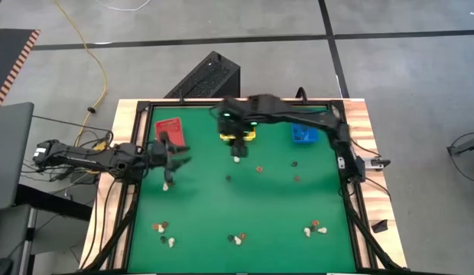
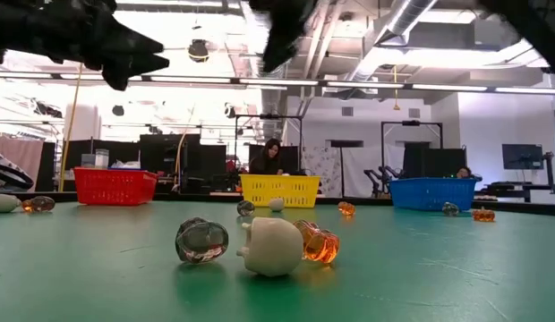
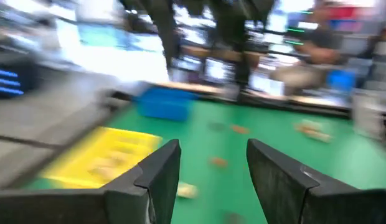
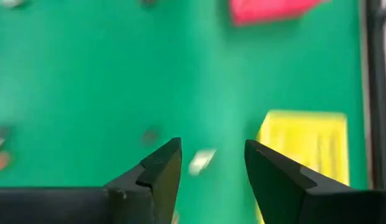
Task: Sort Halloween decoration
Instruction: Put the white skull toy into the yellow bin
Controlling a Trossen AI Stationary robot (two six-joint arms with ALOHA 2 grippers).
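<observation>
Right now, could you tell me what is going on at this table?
Two robot arms are sorting tiny Halloween trinkets on a green table with a red bin, yellow bin and blue bin along the far edge. The right gripper hangs open beside the yellow bin, above a cream-white trinket lying on the mat. The left gripper hovers open and empty near the red bin. Many trinkets remain scattered, mostly along the near edge.
</observation>
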